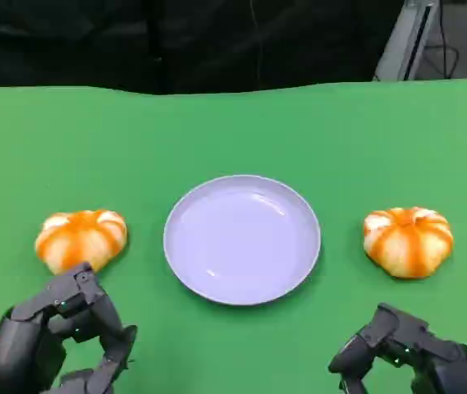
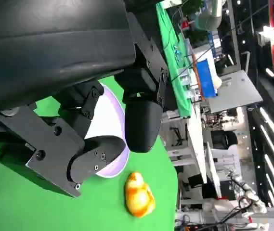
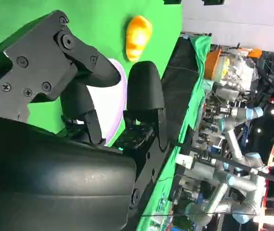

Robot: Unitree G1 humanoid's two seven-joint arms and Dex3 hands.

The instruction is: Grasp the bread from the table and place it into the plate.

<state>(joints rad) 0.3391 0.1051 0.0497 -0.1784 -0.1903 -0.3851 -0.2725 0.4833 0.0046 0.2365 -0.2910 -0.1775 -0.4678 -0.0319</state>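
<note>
I can read no writing or label on anything here. On the green desk (image 1: 233, 123) there are two round orange-and-white bread rolls, shaped like small pumpkins with ribs running from the top; being round, they have no clear long axis. The left bread roll (image 1: 81, 238) lies just beyond my left hand (image 1: 57, 341), near it but apart. The right bread roll (image 1: 408, 240) lies beyond my right hand (image 1: 409, 353), further from it. Between the two rolls stands the shallow round pale lilac plate (image 1: 242, 239), and nothing lies in it. Both hands are raised at the near edge of the desk. My left fingers (image 2: 144, 120) are nearly closed and grasp nothing. My right fingers (image 3: 144, 91) are released, holding nothing.
</note>
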